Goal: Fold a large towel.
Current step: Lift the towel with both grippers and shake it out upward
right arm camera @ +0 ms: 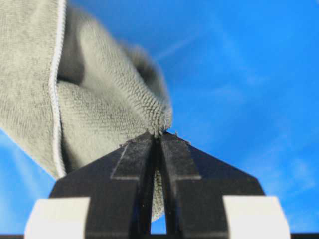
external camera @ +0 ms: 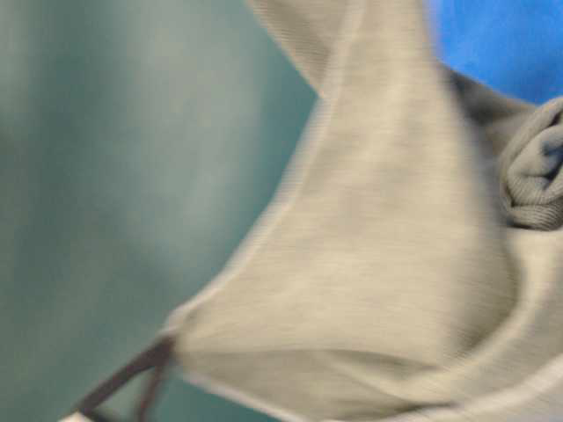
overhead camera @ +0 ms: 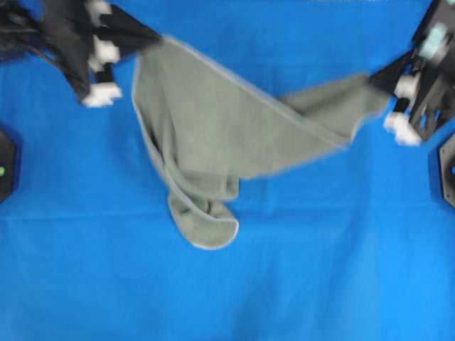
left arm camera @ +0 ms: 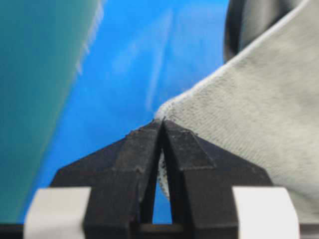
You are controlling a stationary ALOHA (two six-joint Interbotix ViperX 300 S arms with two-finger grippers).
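Grey-green terry towel (overhead camera: 213, 135), pale stitched hem, hangs draped between both arms. Left fingers (left arm camera: 144, 149) and right fingers (right arm camera: 137, 154) each clamped on a corner. Rounded end rests on blue counter (overhead camera: 320, 270).

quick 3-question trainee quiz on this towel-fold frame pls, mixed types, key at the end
1. True or false: both the left gripper and the right gripper are shut on the towel.
2. Multiple choice: in the overhead view, which part of the towel lies nearest the bottom edge of the picture? A) the corner pinched by the left gripper B) a rounded, hemmed end C) the corner pinched by the right gripper
3. Fill in: the towel is held over a bright ____ table sheet.

Key: 1 true; 2 B; 3 blue.
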